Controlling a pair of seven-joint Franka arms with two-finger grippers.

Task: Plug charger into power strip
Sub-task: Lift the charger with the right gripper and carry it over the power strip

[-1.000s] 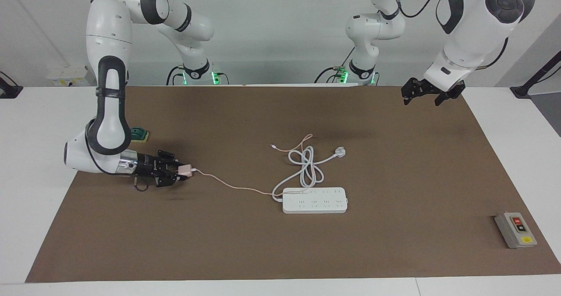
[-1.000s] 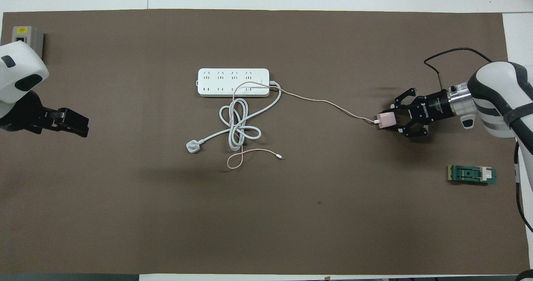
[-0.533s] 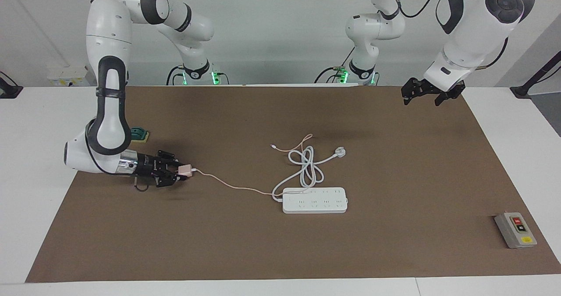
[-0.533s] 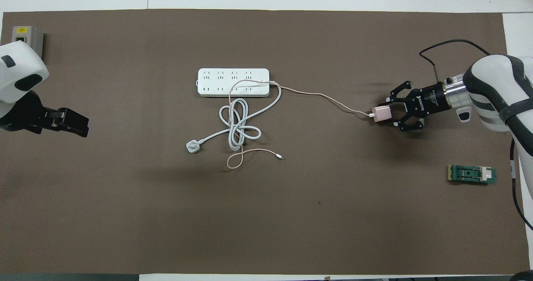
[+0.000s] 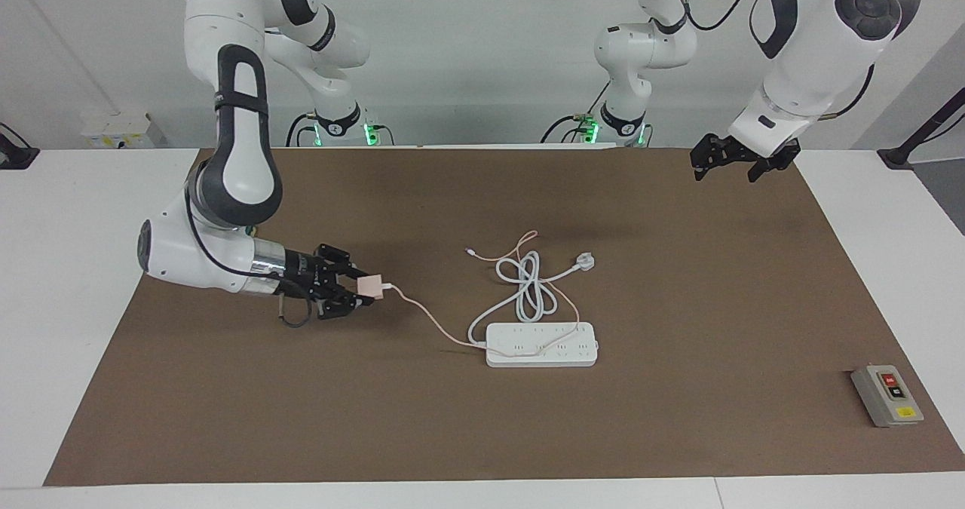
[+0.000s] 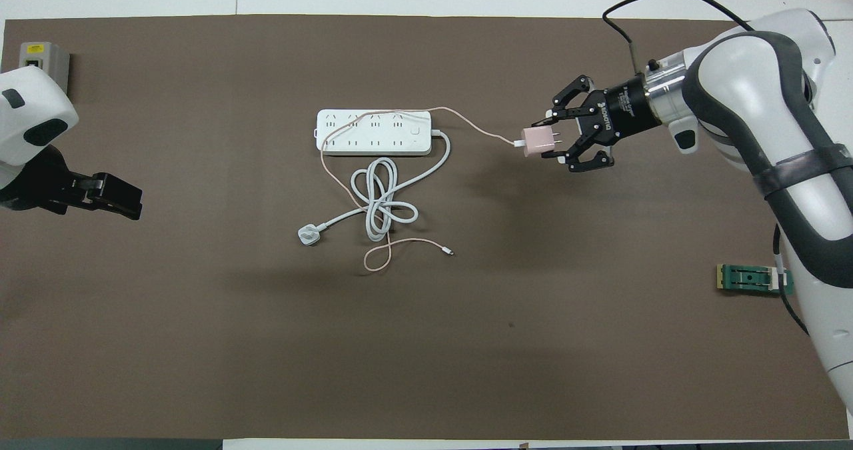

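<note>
White lettering ran along the right gripper (image 6: pixel 545 142), too small for me to read, and its fingers (image 5: pixel 354 289) were pinched on the pink charger (image 5: pixel 370 286), which jutted from their tips above the mat, well apart from the power strip (image 5: pixel 541 344). The charger's thin pink cable (image 5: pixel 422 314) trailed across that strip's sockets. The left gripper (image 5: pixel 733 164) waited aloft, fingers spread and empty.

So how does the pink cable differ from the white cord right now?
The pink cable is thin; the white cord is thick. The pink cable runs up to the charger held in the right gripper above the mat and drapes over the power strip; the white cord lies coiled on the mat. Both tangle beside the strip.
</note>
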